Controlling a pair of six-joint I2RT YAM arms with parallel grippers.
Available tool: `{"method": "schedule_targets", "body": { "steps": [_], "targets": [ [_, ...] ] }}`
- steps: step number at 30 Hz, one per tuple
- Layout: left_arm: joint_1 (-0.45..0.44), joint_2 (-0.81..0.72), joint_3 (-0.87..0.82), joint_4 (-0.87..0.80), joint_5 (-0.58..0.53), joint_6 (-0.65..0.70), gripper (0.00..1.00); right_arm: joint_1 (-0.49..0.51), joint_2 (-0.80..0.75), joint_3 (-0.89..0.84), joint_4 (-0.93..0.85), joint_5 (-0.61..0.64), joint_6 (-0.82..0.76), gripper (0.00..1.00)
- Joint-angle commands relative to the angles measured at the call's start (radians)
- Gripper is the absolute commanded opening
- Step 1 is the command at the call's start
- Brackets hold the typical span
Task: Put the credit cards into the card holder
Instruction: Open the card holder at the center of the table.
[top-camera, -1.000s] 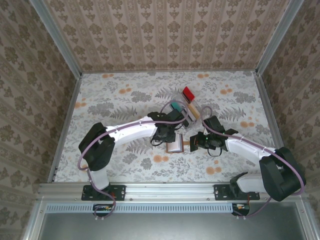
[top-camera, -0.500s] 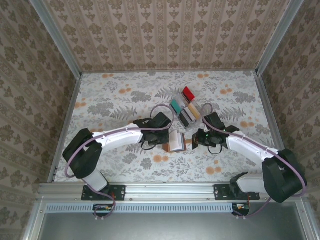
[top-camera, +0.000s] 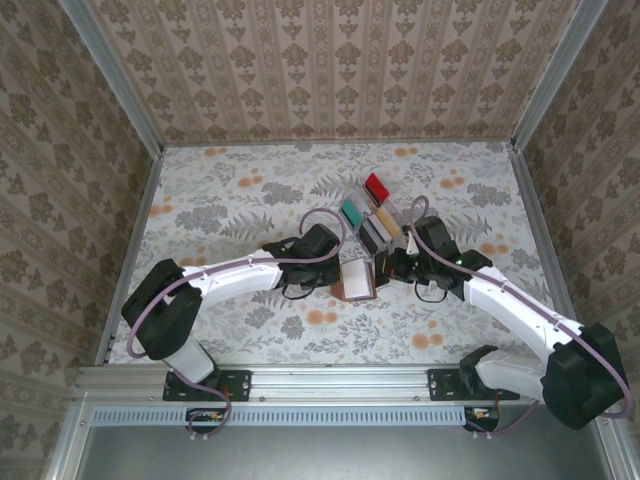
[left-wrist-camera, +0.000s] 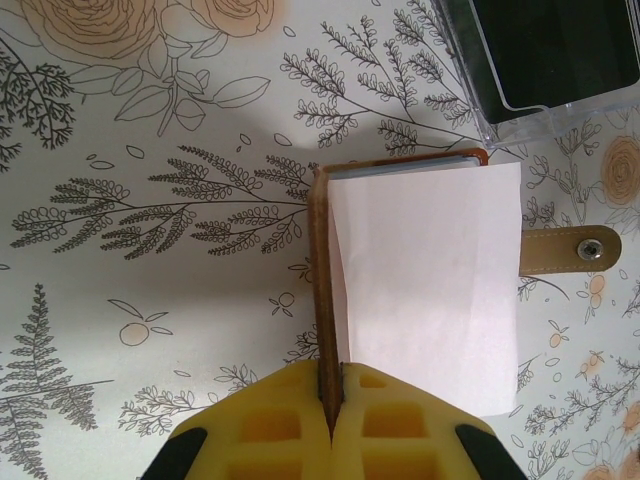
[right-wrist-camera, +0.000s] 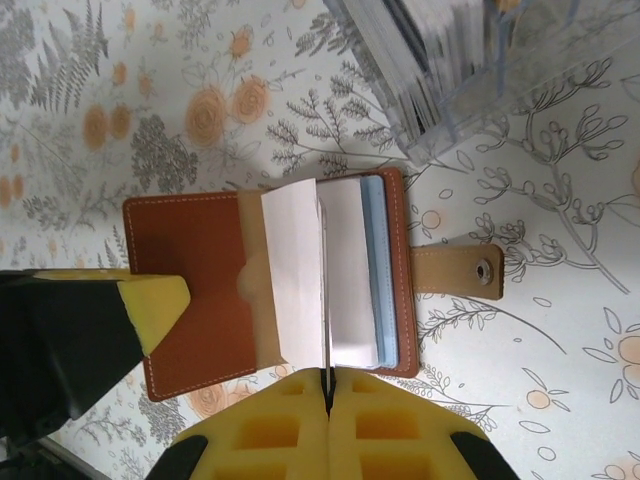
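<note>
Jaws were clamped: left gripper (left-wrist-camera: 330, 400) on the card holder's (left-wrist-camera: 322, 260) brown cover, right gripper (right-wrist-camera: 325, 395) on what seemed a pale credit card (right-wrist-camera: 295, 270) standing edge-on over its pockets, beside the clear rack (right-wrist-camera: 440, 80).

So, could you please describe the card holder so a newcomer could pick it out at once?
On the floral table, look near the middle, just in front of the clear plastic rack of coloured pieces. The card holder lies open there, pinched at its edge by the left gripper. Unlike the rack, it is brown stitched leather with a snap-button tab and pale leaves inside.
</note>
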Motion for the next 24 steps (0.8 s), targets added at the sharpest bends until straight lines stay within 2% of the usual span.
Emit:
{"method": "schedule_targets", "body": {
  "steps": [1, 6, 12, 18, 24],
  "targets": [
    [0.001, -0.002, -0.007, 0.0, 0.003, -0.007, 0.0, 0.02, 0.054, 0.022, -0.006, 0.0, -0.039, 0.0],
    [0.001, 0.009, -0.004, -0.003, 0.01, 0.006, 0.0, 0.023, 0.116, -0.004, 0.055, -0.03, -0.05, 0.0],
    [-0.001, 0.027, -0.003, -0.009, 0.026, 0.022, 0.0, 0.025, 0.168, -0.018, 0.096, -0.01, -0.073, 0.0],
    [-0.003, 0.032, 0.001, -0.031, 0.016, 0.028, 0.0, 0.025, 0.211, -0.027, 0.086, 0.069, -0.113, 0.0],
    [-0.003, 0.052, 0.014, -0.044, 0.025, 0.052, 0.0, 0.027, 0.291, -0.021, 0.127, -0.012, -0.109, 0.0]
  ]
}}
